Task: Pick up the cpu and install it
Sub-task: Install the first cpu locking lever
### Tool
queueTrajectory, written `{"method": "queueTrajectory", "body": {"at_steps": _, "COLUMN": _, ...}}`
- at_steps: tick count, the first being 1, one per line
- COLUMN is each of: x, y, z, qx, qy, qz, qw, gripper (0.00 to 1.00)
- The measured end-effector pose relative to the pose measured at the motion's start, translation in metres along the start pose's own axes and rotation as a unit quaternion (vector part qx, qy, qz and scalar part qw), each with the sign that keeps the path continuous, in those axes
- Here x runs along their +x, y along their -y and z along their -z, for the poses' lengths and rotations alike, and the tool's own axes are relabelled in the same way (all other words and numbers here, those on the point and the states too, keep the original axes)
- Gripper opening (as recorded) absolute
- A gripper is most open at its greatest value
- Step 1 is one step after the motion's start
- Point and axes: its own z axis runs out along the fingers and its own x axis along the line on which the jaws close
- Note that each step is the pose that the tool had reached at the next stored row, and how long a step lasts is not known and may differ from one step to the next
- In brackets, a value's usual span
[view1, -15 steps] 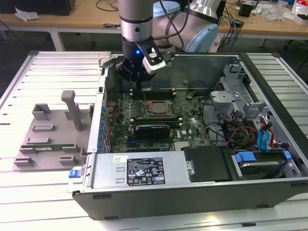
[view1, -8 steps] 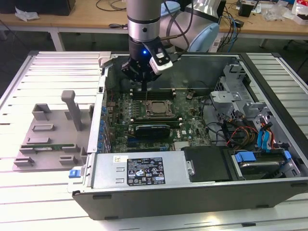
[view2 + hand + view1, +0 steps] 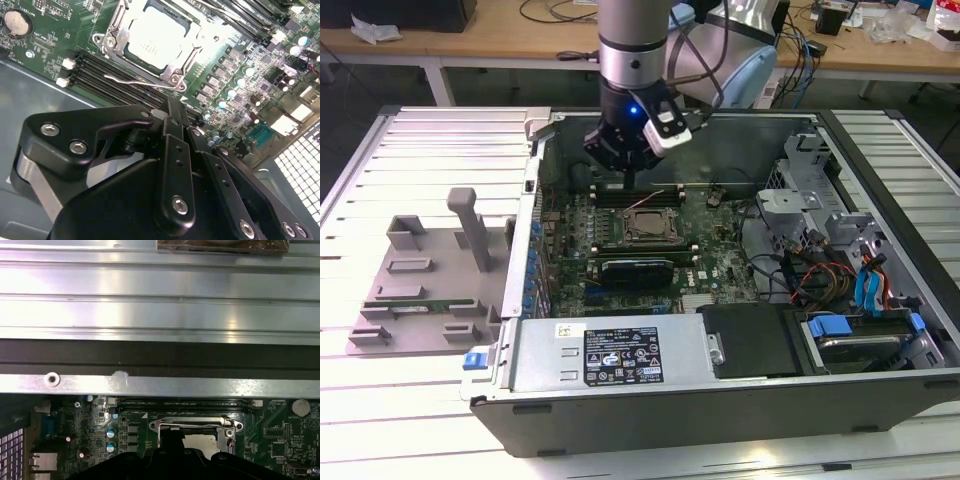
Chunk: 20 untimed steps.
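**Item: cpu, lying in the motherboard socket, gripper above it**

**Location.** The cpu (image 3: 155, 42) lies inside the socket frame (image 3: 109, 41), its top face up and uncovered. Everything below is placed from that socket.

**Gripper.** The gripper (image 3: 171, 107) hangs above the memory slots (image 3: 95, 70) just beside the socket, apart from the chip. Its fingers look clenched together with nothing between them.

**Hazards (judged, not seen).**
- If the chip sits skewed in the socket, any downward press could bend the contacts beneath it. Whether it is seated square cannot be told from here.
- The wire lever (image 3: 140, 80) is unlatched and sticks up at a slant from the socket's corner, over the memory slots. A descending fingertip could snag it.
- The slots and the capacitors (image 3: 231, 92) crowd the socket's sides, so a sideways drift risks a knock.

**Materials and shapes.**
- cpu: flat square with a pale, shiny metal lid, smooth and likely slippery to pinch.
- Socket frame: stamped bright steel with screw heads at the corners.
- Lever: thin sprung wire.
- Motherboard (image 3: 50, 55): green, densely studded, with a round coin cell (image 3: 17, 22) well off from the socket.
- Gripper: matt black linkages with bright bolts.
- Computer case (image 3: 720, 370): grey sheet metal walling the board on all sides of the socket.
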Motion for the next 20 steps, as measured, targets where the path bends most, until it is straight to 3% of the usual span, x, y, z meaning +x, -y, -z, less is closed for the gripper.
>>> {"method": "queueTrajectory", "body": {"at_steps": 10, "x": -0.004, "y": 0.0002, "z": -0.005, "qx": 0.0, "qy": -0.0005, "qz": 0.0, "qw": 1.0, "gripper": 0.11}}
{"method": "queueTrajectory", "body": {"at_steps": 13, "x": -0.0056, "y": 0.0003, "z": -0.0087, "qx": 0.0, "qy": -0.001, "qz": 0.0, "qw": 1.0, "gripper": 0.11}}
{"method": "queueTrajectory", "body": {"at_steps": 20, "x": -0.0086, "y": -0.0007, "z": -0.0241, "qx": 0.0004, "qy": -0.003, "qz": 0.002, "qw": 1.0, "gripper": 0.11}}
